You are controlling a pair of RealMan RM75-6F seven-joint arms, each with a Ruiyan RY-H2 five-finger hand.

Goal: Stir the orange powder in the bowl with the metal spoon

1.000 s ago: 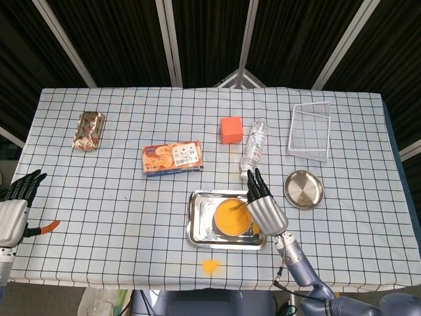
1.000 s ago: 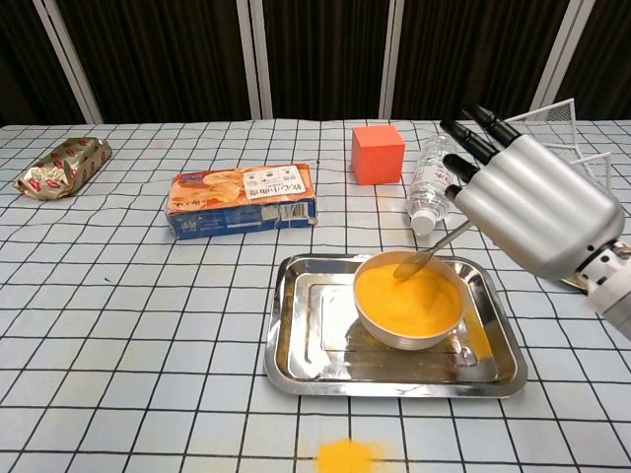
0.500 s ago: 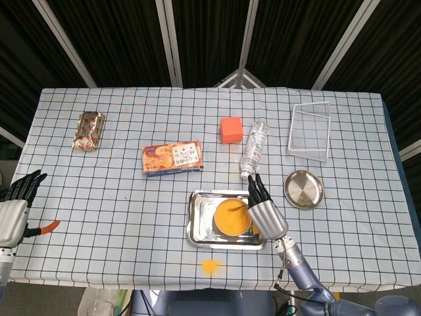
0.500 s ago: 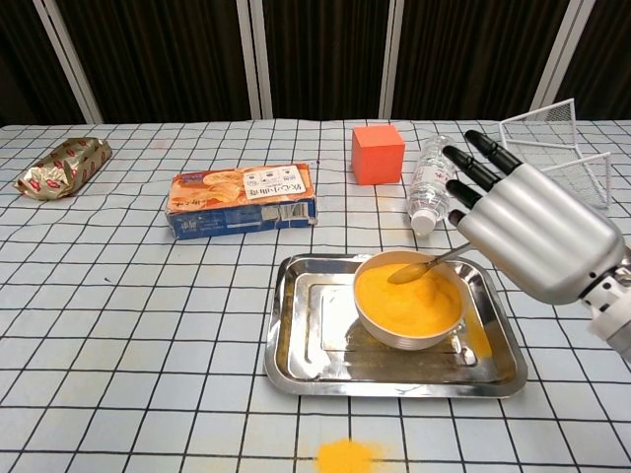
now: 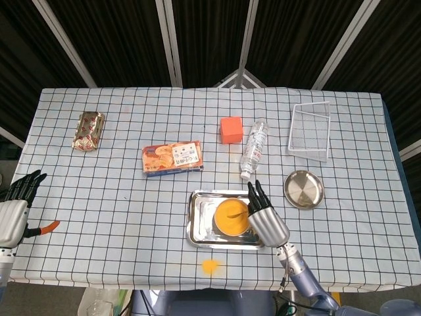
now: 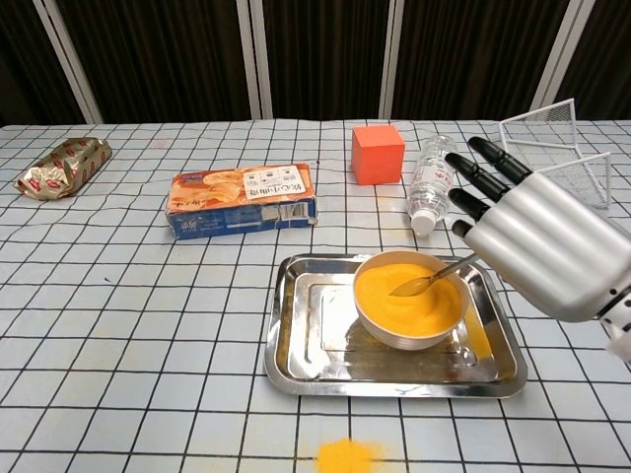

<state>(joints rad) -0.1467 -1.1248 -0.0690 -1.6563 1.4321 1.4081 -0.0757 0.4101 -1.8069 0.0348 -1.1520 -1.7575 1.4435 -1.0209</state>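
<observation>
A bowl of orange powder (image 6: 409, 299) (image 5: 231, 217) stands in a steel tray (image 6: 306, 335) (image 5: 199, 224) near the table's front edge. The metal spoon (image 6: 431, 279) (image 5: 239, 213) has its tip in the powder, its handle running up to the right into my right hand (image 6: 542, 246) (image 5: 266, 220). That hand holds the handle from the bowl's right side, with the other fingers stretched out straight; the grip itself is hidden behind the hand. My left hand (image 5: 14, 209) hangs at the table's left edge, fingers apart, holding nothing.
Spilled orange powder (image 6: 346, 455) lies in front of the tray. Behind the tray are a biscuit box (image 6: 242, 200), an orange cube (image 6: 378, 154) and a lying water bottle (image 6: 431, 183). A wire basket (image 6: 562, 148), a steel plate (image 5: 304, 189) and a foil snack pack (image 6: 63, 166) sit further off.
My right hand has drawn back toward the front right and sunk lower. The spoon tip has slid with it from the bowl's far side toward its middle.
</observation>
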